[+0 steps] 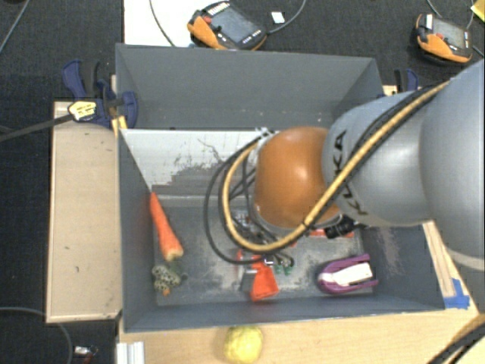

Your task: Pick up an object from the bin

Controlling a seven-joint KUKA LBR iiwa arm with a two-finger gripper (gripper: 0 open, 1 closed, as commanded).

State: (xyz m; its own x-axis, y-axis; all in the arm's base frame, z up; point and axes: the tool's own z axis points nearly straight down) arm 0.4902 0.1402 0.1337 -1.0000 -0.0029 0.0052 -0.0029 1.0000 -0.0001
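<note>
End effector [256, 267] hangs over a small orange-red wedge [264, 285] by the bin's [227, 89] near wall (clenched or released, I cannot tell). Should drop straight, centred, clear of the purple-white thing [347, 274].

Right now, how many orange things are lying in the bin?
2: a carrot by the left wall, a small orange piece at front centre. The arm may hide others.

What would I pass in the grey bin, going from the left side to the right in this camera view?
orange carrot → red-orange piece → purple-and-white object
</note>
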